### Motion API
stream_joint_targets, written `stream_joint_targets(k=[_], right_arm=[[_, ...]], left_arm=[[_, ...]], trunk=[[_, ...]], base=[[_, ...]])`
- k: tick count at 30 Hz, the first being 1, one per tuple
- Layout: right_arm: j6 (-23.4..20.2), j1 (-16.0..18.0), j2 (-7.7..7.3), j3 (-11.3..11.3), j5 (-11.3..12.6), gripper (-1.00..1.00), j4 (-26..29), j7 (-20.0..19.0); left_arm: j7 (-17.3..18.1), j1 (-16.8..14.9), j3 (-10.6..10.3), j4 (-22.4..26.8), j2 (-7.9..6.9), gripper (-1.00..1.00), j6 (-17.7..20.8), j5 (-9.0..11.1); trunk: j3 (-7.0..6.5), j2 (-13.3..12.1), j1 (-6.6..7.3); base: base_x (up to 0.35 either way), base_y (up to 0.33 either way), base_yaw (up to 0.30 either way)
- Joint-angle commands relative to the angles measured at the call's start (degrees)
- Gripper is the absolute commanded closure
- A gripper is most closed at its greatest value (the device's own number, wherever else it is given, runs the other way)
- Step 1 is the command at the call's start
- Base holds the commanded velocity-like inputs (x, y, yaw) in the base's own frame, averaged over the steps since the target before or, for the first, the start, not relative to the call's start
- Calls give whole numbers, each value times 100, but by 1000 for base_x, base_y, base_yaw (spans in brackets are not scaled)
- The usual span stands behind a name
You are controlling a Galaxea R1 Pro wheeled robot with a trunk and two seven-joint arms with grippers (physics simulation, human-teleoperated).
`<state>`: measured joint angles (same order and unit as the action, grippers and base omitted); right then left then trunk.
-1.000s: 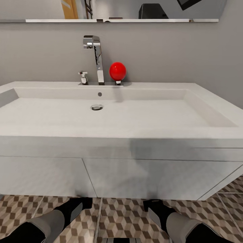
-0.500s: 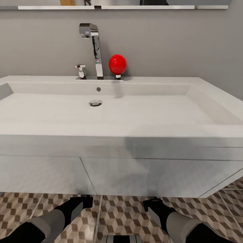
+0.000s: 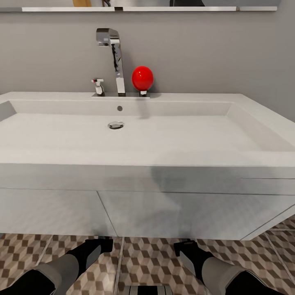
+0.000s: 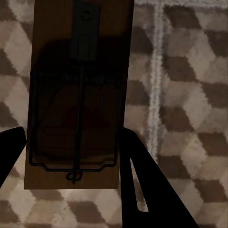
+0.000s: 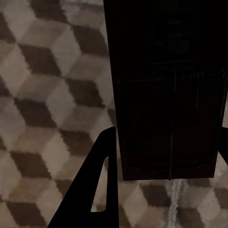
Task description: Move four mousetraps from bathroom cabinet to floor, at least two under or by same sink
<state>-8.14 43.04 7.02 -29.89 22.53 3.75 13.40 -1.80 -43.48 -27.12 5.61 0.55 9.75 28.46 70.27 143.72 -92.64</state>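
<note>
Head view: the sink (image 3: pixel 147 139), a wide white basin, spans the frame on a white two-door vanity (image 3: pixel 164 213). A chrome tap (image 3: pixel 114 61) stands at the basin's rear edge, with a small handle (image 3: pixel 98 87) on one side and a red ball (image 3: pixel 142 78) on the other. The drain (image 3: pixel 116 125) lies in the basin below the tap. A grey wall (image 3: pixel 213 53) rises behind, with the lower edge of a mirror along the top. Below the vanity lies the floor (image 3: pixel 151 258), tiled in a brown, beige and white cube pattern. Both forearms reach in low at the bottom of the frame, the left tool (image 3: pixel 93 248) and right tool (image 3: pixel 187 249) pointing toward the foot of the vanity.

Left wrist view: a mousetrap (image 4: pixel 78 95), a tan wooden board with a dark wire frame and plate, sits between the two dark fingers (image 4: pixel 142 185) of the left tool (image 4: pixel 71 156), which stand apart at the board's sides. Whether the fingers touch it cannot be told. Patterned floor (image 4: pixel 190 95) lies behind.

Right wrist view: a second mousetrap (image 5: pixel 168 90), in deep shadow, sits between the fingers (image 5: pixel 95 190) of the right tool (image 5: pixel 166 156), also spread to the board's width. Contact cannot be told here either. Floor (image 5: pixel 47 95) tiles show beside it.
</note>
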Motion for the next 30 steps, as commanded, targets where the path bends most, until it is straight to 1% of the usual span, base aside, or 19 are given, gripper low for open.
stream_joint_targets(k=[1, 7, 17, 26, 30], right_arm=[[-17, 2, 1, -51, 43, 100, 25, 8], [330, 3, 28, -68, 34, 100, 55, 3], [363, 3, 45, -70, 32, 100, 56, 4], [399, 3, 7, -83, 23, 100, 75, 16], [734, 3, 7, -92, -5, 100, 82, 33]], left_arm=[[-22, -2, -48, 10, -2, 100, 24, 54], [-24, -2, -48, 10, -9, 100, 19, 54], [-25, -1, -41, 2, -16, 100, 10, 61], [-30, -2, -33, -5, -15, 100, 10, 70], [-38, -1, -27, 22, -8, 100, 10, 67]], trunk=[[4, 2, 1], [6, 2, 1], [58, 2, 1], [106, 2, 1], [129, 2, 1]], base=[[0, 0, 0], [0, 0, 0], [0, 0, 26], [0, 0, 0], [0, 0, 0]])
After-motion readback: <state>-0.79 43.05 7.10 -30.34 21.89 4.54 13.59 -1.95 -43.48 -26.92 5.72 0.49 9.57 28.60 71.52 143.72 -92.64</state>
